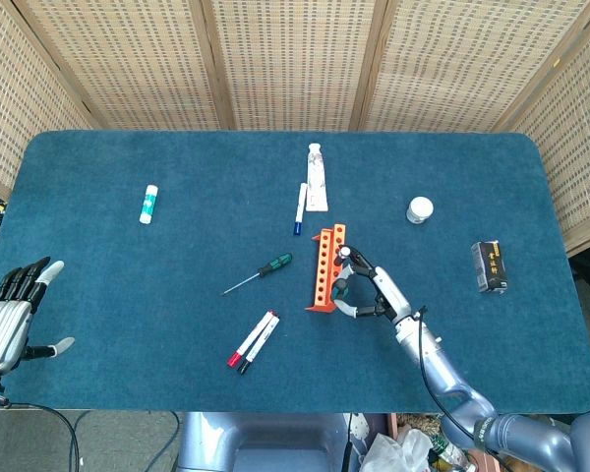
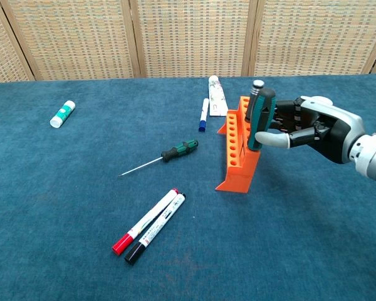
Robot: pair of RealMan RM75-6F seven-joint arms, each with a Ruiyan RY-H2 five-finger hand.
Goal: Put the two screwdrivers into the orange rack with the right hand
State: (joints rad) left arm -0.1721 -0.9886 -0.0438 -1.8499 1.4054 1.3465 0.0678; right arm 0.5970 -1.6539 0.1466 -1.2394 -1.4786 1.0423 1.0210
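Chest view: right hand around upright screwdriver in rack.

Head view looks steeply down from high; chest view low, near, sharing the table.

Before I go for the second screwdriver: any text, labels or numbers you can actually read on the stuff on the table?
No text can be read.
Tube: print too small.
Black box: yellowish label, blurred.
Glue stick: green label, no letters resolve.
Two markers: barrel print too small.
Blue pen, white jar, rack: nothing visible.
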